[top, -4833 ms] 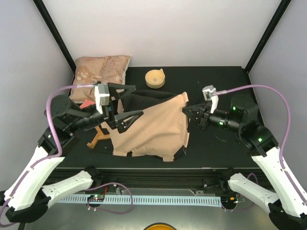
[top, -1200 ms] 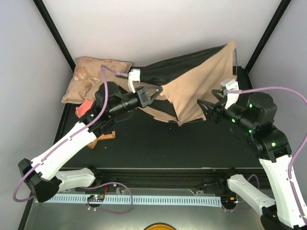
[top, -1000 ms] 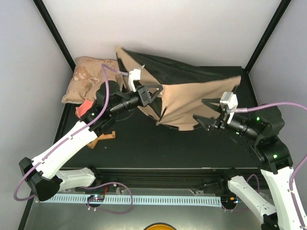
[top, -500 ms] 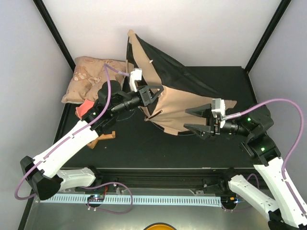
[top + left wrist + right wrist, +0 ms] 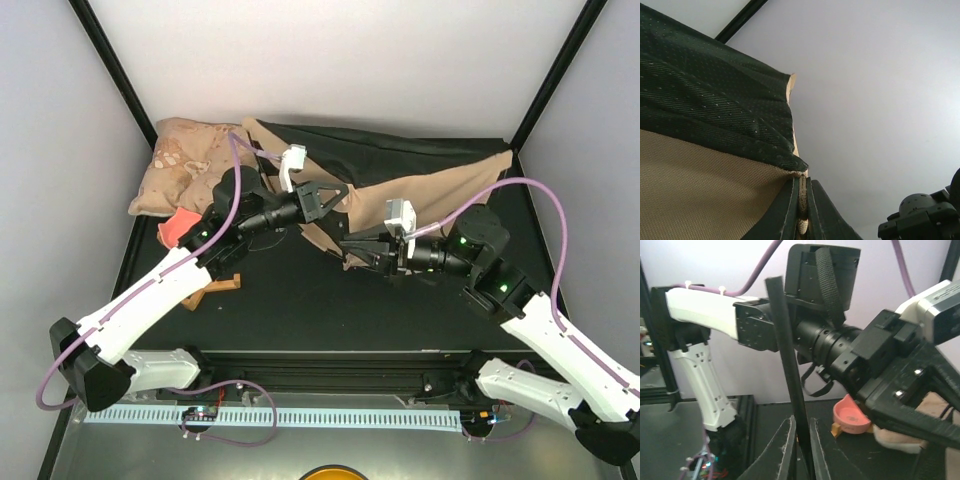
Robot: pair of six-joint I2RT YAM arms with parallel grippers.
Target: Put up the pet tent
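The job looks no further than its early middle, judging by how things lie. At the far left corner of the worktop (image 5: 300, 310) sits one beige patterned pillow (image 5: 185, 160), not part of the task. Just nearer along the left edge lie one small pink object (image 5: 178, 226) and, nearer again, one small wooden piece (image 5: 218, 286); I cannot tell what either of them is. Next comes the left gripper (image 5: 340, 192), held above the middle of the worktop. Its wrist view shows the fingers pressed together on a tan seam of the one pet tent (image 5: 400, 160), just where the tan canvas meets the dotted black floor cloth. The tent itself is a slack, crumpled sheet that runs from beside the pillow along the far edge to the far right corner, black side mostly uppermost with a tan band below it. It has no upright shape, no visible opening and no stretched frame. Just right of the left gripper, and near the middle, the right gripper (image 5: 348, 252) reaches in under the tan edge. Its wrist view shows one thin black pole (image 5: 790, 365) standing between the two fingers, which have drawn close enough on either side to pinch it. So two holds are taken, one on cloth and one on a pole. By my reading, what is left is to spread the poles, lay the black floor flat on the worktop and stand the canvas up. No ball on a string and no label patch shows in any view.
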